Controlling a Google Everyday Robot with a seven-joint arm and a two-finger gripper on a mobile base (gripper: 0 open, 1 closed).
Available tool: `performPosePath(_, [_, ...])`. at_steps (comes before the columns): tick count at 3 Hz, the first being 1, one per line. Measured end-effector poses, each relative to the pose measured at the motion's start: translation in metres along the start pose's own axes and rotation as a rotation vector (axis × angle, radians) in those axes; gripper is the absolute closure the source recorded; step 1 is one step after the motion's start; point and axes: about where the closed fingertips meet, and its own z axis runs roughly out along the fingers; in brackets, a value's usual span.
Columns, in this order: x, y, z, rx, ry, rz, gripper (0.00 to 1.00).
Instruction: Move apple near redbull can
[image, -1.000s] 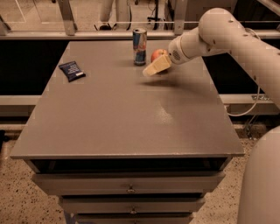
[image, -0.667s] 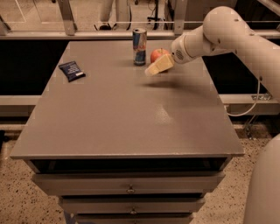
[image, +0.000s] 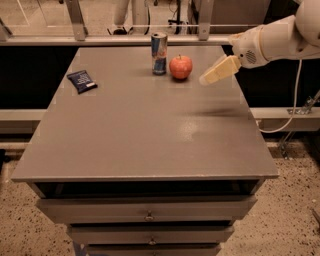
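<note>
A round red apple (image: 180, 66) rests on the grey table top (image: 145, 130) at the far middle. The blue and silver redbull can (image: 159, 53) stands upright just left of it, a small gap between them. My gripper (image: 210, 76) hangs above the table's far right part, to the right of the apple and clear of it, with nothing in it. Its cream fingers (image: 220, 70) point down and left toward the apple.
A flat dark blue snack packet (image: 82, 81) lies at the far left of the table. Drawers (image: 147, 215) run below the table's front edge. A metal rail (image: 150, 40) crosses behind the table. My white arm (image: 280, 40) reaches in from the right.
My gripper has moved away from the apple and drawn back to the right. The apple now sits alone on the table beside the can.
</note>
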Motion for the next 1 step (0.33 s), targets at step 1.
performPosePath(1, [0.0042, 0.0007, -0.0038, -0.005, 0.003, -0.011, 0.0])
